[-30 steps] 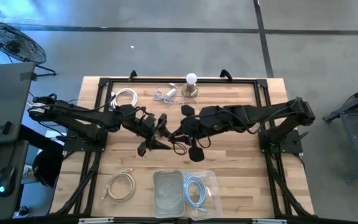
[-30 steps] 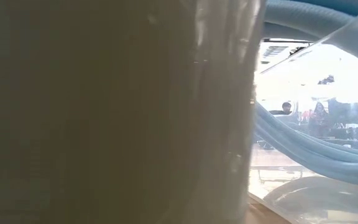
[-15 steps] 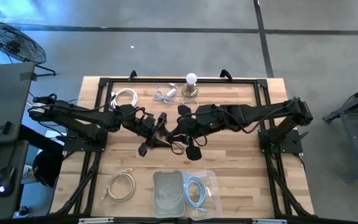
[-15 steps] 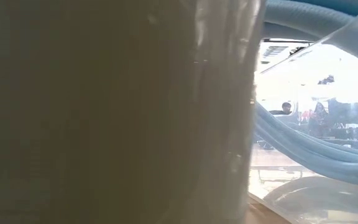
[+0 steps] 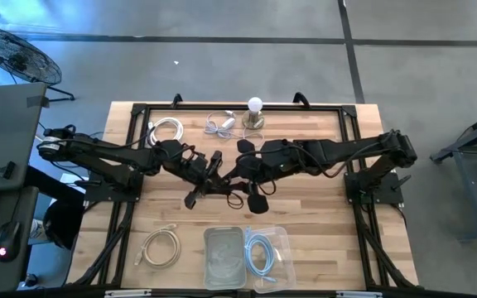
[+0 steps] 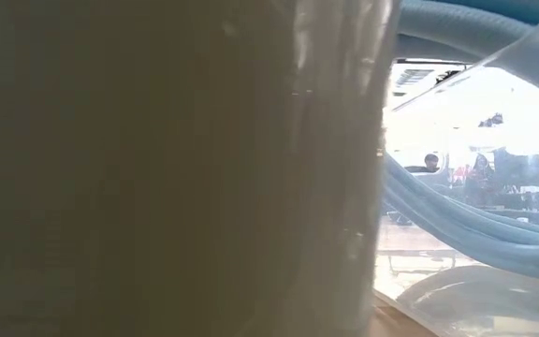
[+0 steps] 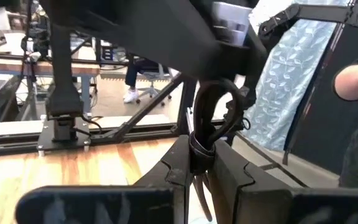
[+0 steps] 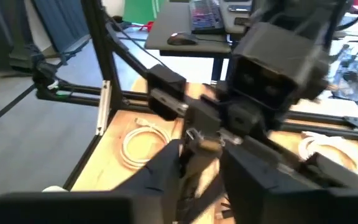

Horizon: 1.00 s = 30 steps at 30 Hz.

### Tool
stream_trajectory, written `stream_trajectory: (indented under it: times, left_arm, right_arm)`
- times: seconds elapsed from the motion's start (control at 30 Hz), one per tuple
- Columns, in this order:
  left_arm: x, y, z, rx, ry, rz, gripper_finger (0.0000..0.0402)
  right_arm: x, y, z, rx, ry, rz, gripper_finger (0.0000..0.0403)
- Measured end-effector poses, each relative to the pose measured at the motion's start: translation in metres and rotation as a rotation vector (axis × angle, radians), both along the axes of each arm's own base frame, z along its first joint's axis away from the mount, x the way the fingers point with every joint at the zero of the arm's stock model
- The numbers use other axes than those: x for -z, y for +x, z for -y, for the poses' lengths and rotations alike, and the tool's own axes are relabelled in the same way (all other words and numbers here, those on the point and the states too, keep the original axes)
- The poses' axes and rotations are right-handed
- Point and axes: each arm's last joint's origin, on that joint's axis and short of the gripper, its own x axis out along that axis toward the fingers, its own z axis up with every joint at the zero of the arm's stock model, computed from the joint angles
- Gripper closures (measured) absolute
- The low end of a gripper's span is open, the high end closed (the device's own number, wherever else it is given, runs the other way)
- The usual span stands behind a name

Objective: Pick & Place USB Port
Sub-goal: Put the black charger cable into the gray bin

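A black coiled USB cable (image 7: pixel 219 106) hangs in the air over the table's middle, where both arms meet (image 5: pixel 237 192). My left gripper (image 7: pixel 201 165) reaches in level from the table's left (image 5: pixel 220 182) and is shut on the coil. My right gripper (image 8: pixel 201 162) comes from the table's right (image 5: pixel 240 177), slanting a little down. Its fingers stand apart on either side of the cable, and the cable's metal plug (image 8: pixel 197 138) shows just ahead of them. My left gripper pinches the coil's bound lower part (image 7: pixel 202 148) between its two fingers, coming in level from the table's left. The loop stands up above the fingers, clear of the table. My right gripper: its own fingers hide whether they touch the cable.
Two clear containers sit at the near edge, one (image 5: pixel 224 255) beside another holding a blue cable (image 5: pixel 259 252); they block most of the low view (image 6: pixel 176 168). A beige cable (image 5: pixel 162 247), a white cable (image 5: pixel 166 130), a white charger lead (image 5: pixel 220 124) and a bulb (image 5: pixel 255 112) lie around.
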Motion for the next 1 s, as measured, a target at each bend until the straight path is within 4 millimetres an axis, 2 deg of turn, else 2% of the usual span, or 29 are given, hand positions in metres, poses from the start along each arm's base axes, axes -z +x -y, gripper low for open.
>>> stream_trajectory:
  times: [0.13, 0.3, 0.5, 0.7, 0.8, 1.0]
  left_arm:
    - [0.0, 0.0, 0.003, -0.008, 0.0, -0.003, 0.0373]
    - [0.0, -0.001, 0.008, 0.004, -0.001, -0.007, 0.0373]
    - [-0.001, -0.017, 0.035, 0.052, 0.011, -0.085, 0.0373]
    - [0.003, -0.042, 0.058, 0.077, 0.025, -0.252, 0.0373]
    - [0.006, -0.048, 0.072, 0.106, -0.071, -0.341, 0.0373]
    - [0.009, -0.053, 0.107, 0.041, -0.291, -0.389, 0.0373]
  right_arm:
    - [-0.002, -0.002, 0.001, 0.048, -0.018, 0.005, 0.0246]
    - [-0.016, -0.014, 0.002, 0.083, -0.03, 0.052, 0.0212]
    - [-0.041, -0.041, 0.005, 0.112, -0.031, 0.105, 0.0204]
    - [-0.054, -0.066, 0.003, 0.118, -0.032, 0.099, 0.0204]
    - [-0.055, -0.072, 0.003, 0.168, -0.056, 0.079, 0.0203]
    - [-0.051, -0.073, 0.005, 0.186, -0.082, 0.037, 0.0203]
